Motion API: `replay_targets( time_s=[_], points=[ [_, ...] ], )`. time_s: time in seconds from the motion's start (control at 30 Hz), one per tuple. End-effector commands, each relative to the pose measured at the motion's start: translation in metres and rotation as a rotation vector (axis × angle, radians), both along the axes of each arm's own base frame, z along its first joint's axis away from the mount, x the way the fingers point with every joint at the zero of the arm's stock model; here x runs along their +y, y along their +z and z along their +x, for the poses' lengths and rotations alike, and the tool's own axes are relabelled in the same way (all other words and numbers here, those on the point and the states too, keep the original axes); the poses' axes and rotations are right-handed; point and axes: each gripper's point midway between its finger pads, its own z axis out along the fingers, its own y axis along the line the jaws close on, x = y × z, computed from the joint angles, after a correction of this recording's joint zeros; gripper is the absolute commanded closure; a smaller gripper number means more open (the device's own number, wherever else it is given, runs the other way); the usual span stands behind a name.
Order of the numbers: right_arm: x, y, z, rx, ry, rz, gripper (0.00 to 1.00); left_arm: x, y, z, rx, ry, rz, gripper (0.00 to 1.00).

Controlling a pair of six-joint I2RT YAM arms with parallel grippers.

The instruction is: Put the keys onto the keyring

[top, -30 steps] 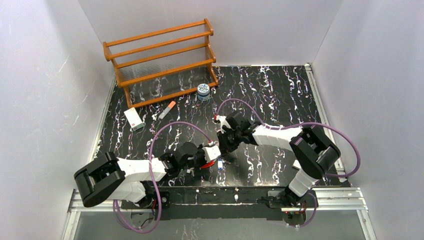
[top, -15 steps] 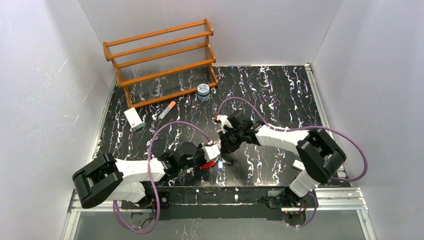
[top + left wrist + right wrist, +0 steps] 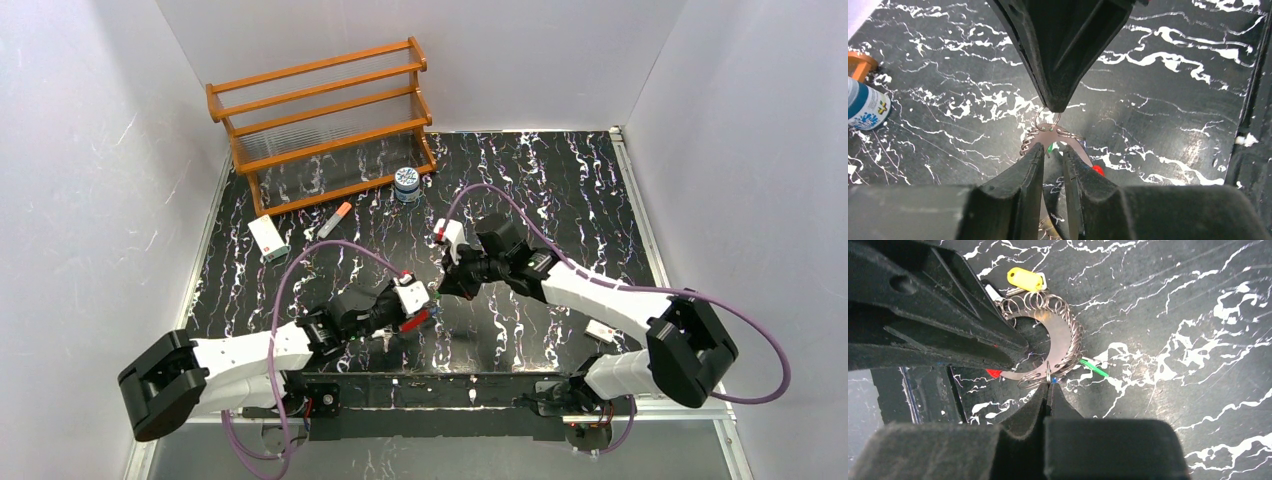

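Note:
The keyring (image 3: 1064, 337) is a silver crescent with a red end (image 3: 993, 373), strung with several small wire rings. A yellow key (image 3: 1024, 279) and a green key (image 3: 1094, 367) hang from it. My left gripper (image 3: 1053, 152) is slightly open around the keyring (image 3: 1048, 134), its red end (image 3: 1098, 170) showing beside the right finger. My right gripper (image 3: 1048, 390) is shut, pinching a small wire ring at the crescent's edge, with a speck of the blue key (image 3: 1053, 381) at its tips. In the top view the left gripper (image 3: 425, 312) and right gripper (image 3: 446, 290) meet above the table's middle front.
A wooden rack (image 3: 320, 120) stands at the back left, with a blue-white jar (image 3: 406, 184) at its right foot. An orange-tipped marker (image 3: 335, 219) and a white box (image 3: 267, 239) lie left of centre. A small white piece (image 3: 600, 330) lies beside the right arm.
The right gripper has shut, and the blue key no longer lies on the table by the front edge. Both grippers have moved a little away from the front edge, the keyring with them.

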Motion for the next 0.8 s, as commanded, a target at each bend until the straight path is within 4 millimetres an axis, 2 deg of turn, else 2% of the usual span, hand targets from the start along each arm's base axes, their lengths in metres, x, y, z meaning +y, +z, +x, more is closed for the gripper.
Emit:
replay_targets(
  time_s=[0.0,0.4,0.77],
  points=[
    [0.008,0.027,0.001,-0.165,0.106,0.088,0.99,-0.004,0.022,-0.004,-0.036,-0.031,-0.063,0.78],
    [0.005,0.053,-0.023,-0.361,0.264,0.246,0.99,-0.004,0.035,-0.008,-0.084,-0.052,-0.121,0.72],
    [0.009,0.055,-0.034,-0.324,0.328,0.269,0.99,-0.018,0.039,-0.007,-0.087,-0.092,-0.137,0.70]
  ],
)
